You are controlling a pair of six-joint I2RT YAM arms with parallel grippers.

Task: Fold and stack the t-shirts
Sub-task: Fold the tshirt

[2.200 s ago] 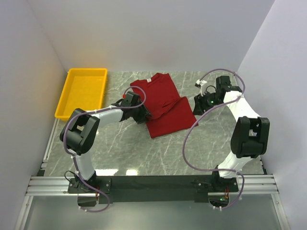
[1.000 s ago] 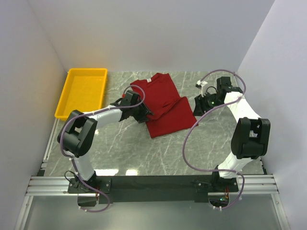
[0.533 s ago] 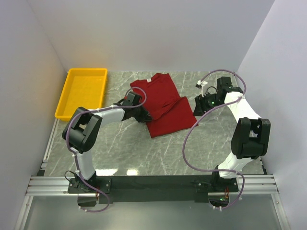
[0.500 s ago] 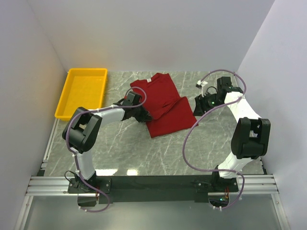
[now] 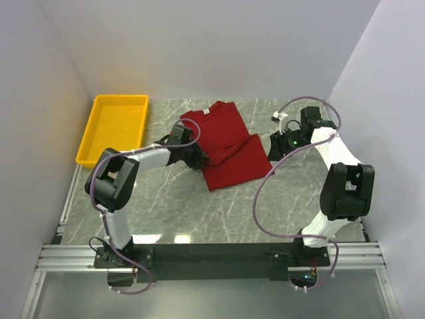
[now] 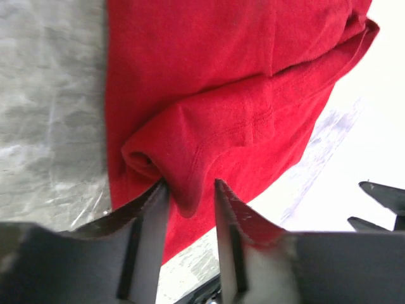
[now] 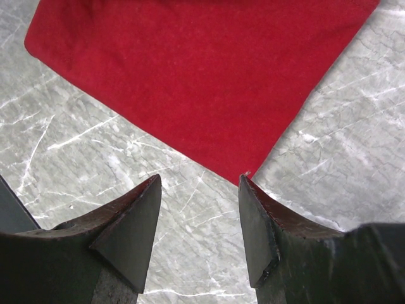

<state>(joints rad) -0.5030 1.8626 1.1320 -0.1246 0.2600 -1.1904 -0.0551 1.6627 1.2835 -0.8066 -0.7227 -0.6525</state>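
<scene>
The dark red t-shirt lies partly folded on the grey marbled bench, near its middle and toward the far wall. One flat panel angles out toward the near right. In the left wrist view, the t-shirt is rucked into a soft ridge along its left edge, with a seam line running across the bunched cloth.

The left end effector is at that edge. Its two fingers stand narrow, parted around the raised fold of cloth, not yet pinching it. The left arm rises from its base, bends sharply at the elbow, and runs low across the bench to the right, with the wrist just beside the shirt.

The right end effector sits just off the shirt's right side. Its fingers are spread wide and grip nothing. From the right wrist camera, a smooth corner of the t-shirt points into the gap between them, flat on the marble. The right arm climbs along the right wall and folds back inward, tilted down toward the garment, with a purple cable looping from it.

A yellow bin rests at the far left, well apart from the shirt.
</scene>
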